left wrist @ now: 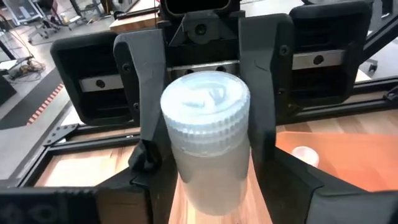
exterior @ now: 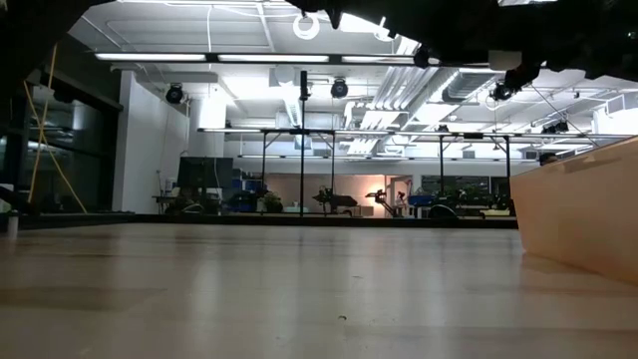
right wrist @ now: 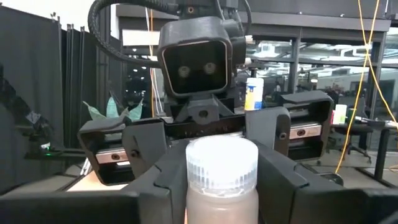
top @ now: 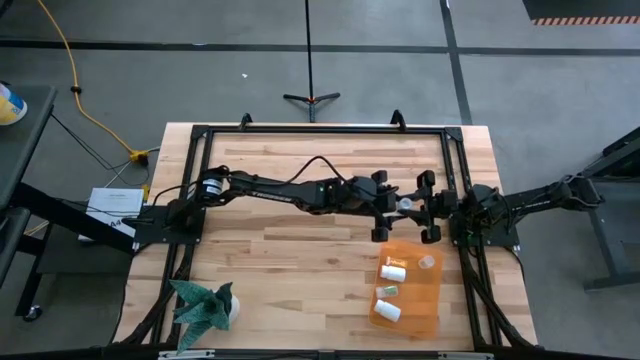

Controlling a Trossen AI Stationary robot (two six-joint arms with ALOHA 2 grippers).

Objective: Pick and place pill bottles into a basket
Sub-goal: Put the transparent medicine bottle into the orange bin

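Both grippers, left and right, clamp one white pill bottle between us, above the bare table.

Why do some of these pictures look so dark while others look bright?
Low view: bright ceiling lights behind leave the orange basket dim. Right wrist view: the room is partly dark, but the held pill bottle's cap looks bright white. Left wrist view: evenly lit; high view: flat light, faint shadows.

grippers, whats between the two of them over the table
One pill bottle, held between the left gripper and the right gripper, seen in the high view.
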